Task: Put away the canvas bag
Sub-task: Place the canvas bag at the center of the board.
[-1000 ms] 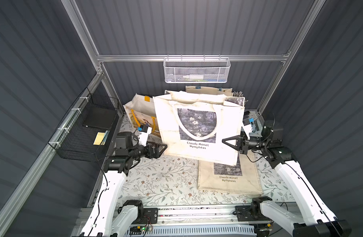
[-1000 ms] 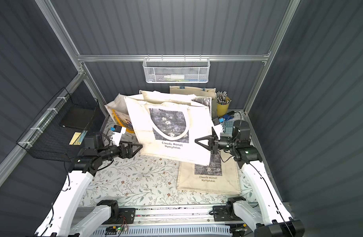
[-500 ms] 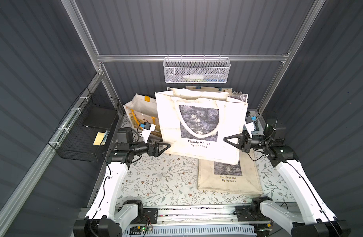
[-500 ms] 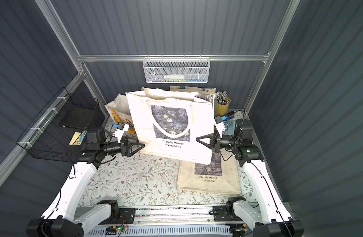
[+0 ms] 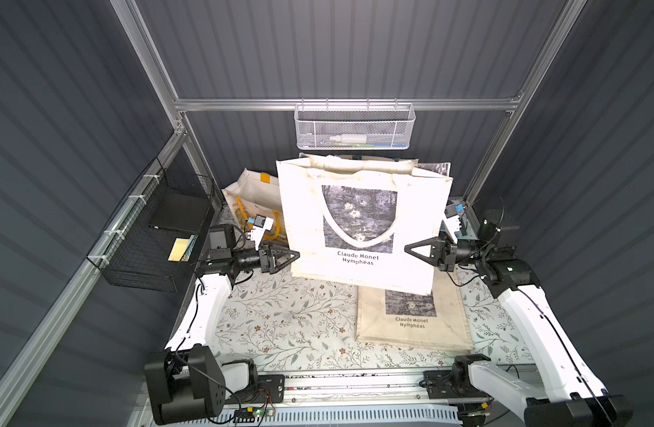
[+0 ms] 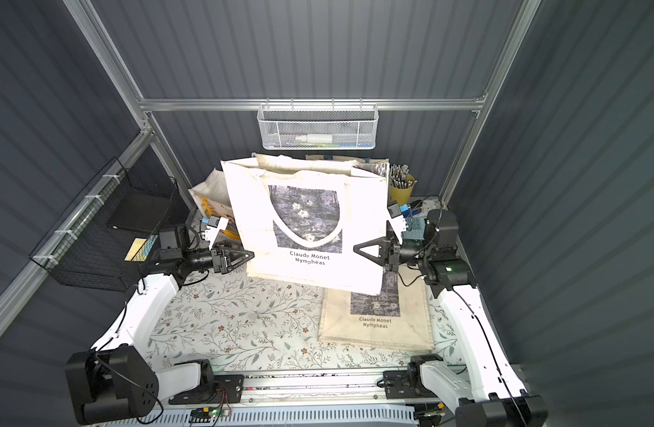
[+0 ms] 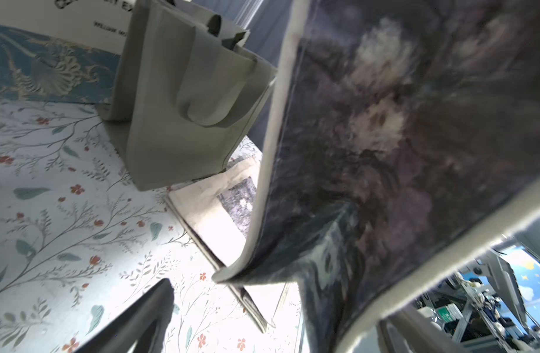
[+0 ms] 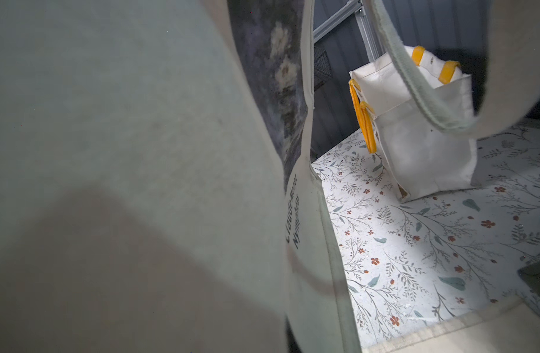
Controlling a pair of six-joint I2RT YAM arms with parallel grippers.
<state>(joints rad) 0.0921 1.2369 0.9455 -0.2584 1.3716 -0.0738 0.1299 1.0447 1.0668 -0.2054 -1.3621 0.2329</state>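
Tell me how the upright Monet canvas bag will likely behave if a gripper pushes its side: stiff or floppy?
Probably floppy: the canvas bag has a wavy top rim, and its handle droops over the print. Probably light, as the cloth looks thin. A side push would likely fold or swing it rather than slide it, since it hangs from the right gripper.

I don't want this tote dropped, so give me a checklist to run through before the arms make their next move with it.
1. Right pincer shut on bag edge: ok.
2. Left pincer open beside the opposite edge: ok; whether it touches, cannot tell.
3. Bag clear of table: ok, its corner hangs above it in the left wrist view.
4. Space beneath free: not ok, flat bag lies partly under.
5. Gap to yellow-handled bag behind: cannot tell.
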